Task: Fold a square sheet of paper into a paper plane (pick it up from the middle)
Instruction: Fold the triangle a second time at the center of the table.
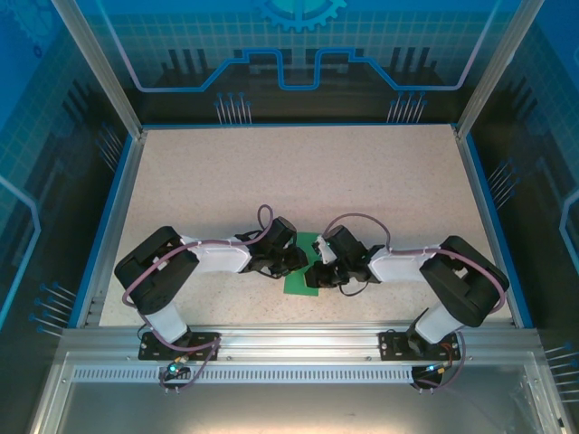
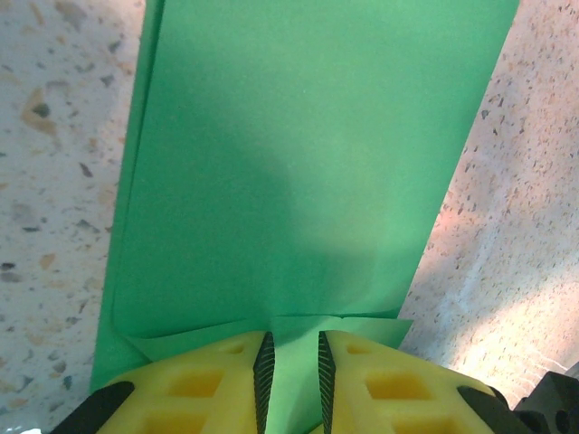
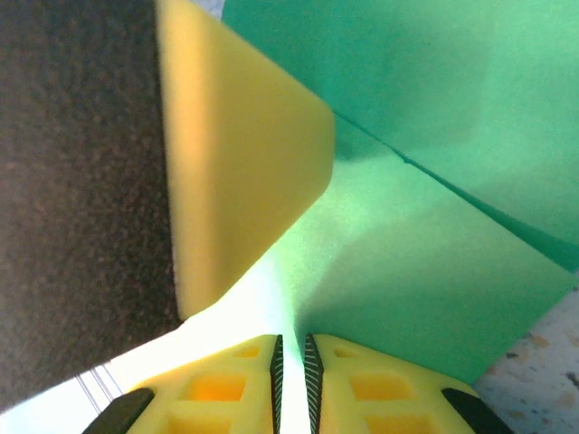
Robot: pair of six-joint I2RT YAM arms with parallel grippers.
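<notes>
- Paper (image 1: 298,283), folded to a narrow layered strip, lies on table (image 1: 298,181) near-centre, btwn both arms.
- L end effector (image 2: 291,380): part open just over paper's edge, small flaps flaring either side.
- R end effector (image 3: 291,380): pads almost together, not yet closed on a fold.
- Step, prob.: lifting/creasing at the middle. Move both in sync, no pulling apart, since the thin sheet may tear or slip.
</notes>
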